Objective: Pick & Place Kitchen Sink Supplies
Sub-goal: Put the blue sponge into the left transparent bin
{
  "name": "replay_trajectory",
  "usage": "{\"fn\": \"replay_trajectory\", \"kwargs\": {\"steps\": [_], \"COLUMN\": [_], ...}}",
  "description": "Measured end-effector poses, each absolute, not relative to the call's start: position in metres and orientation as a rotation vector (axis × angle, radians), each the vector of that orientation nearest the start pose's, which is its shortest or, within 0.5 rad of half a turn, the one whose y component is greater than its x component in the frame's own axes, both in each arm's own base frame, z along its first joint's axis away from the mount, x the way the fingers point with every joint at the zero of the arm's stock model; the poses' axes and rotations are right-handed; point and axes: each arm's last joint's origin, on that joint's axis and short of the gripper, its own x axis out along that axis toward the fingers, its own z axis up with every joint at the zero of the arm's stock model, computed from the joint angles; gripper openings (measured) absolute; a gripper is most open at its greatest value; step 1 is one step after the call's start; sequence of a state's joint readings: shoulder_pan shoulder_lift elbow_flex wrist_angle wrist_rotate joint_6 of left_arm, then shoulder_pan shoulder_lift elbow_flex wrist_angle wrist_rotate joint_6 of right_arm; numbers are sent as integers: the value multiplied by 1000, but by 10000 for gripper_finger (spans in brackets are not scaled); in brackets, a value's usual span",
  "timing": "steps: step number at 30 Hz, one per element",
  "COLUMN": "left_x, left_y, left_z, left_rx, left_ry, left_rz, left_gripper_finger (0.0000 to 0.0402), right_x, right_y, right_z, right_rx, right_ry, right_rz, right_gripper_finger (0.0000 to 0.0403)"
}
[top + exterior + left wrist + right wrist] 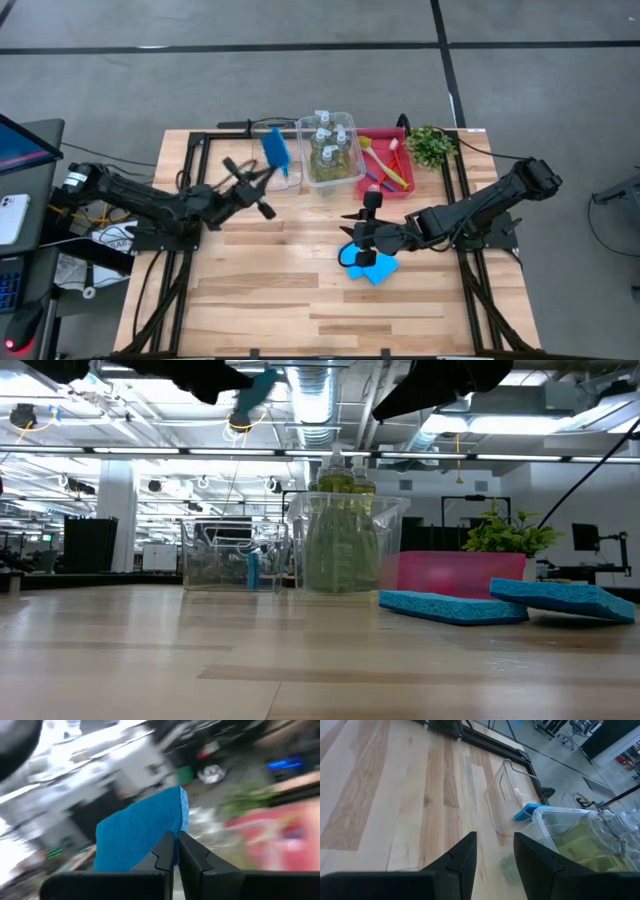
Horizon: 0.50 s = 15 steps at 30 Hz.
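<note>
The blue sponge (275, 150) hangs in the air at the far left of the bench (300, 300), above the small clear bin (284, 176). Your left gripper (176, 851) has its fingers closed on the sponge's edge. It looks light, soft and compressible, so a firm pinch well in from the edge should hold better than a corner grip. Two more sponges (368, 264) lie flat on the bench at right, under your right gripper (362, 248), whose fingers stand parted and empty. The bottles (330, 145) sit in the taller bin (330, 182); the brushes (385, 165) lie in the red tray (400, 190).
</note>
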<state>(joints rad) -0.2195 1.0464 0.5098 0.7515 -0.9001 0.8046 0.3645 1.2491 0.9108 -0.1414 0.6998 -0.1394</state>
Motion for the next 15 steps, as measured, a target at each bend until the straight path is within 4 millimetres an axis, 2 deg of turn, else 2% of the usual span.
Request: {"fn": "replay_trajectory", "kwargs": {"steps": [4,7,12,15], "left_x": [217,215,197,183], "left_y": [-18,-9,14,27], "left_z": [260,252,266,282], "left_rx": [566,480,421,427], "left_ry": [117,266,552,620], "left_rz": [330,136,231,316], "left_gripper_finger": [10,11,10,10], "right_x": [256,256,256,256], "right_y": [78,78,78,78], "right_z": [287,286,286,286], "right_rx": [-387,-388,-388,-388], "right_ry": [450,453,453,453], "right_rz": [-299,-299,-299,-299], "right_gripper_finger": [122,122,122,122]}}
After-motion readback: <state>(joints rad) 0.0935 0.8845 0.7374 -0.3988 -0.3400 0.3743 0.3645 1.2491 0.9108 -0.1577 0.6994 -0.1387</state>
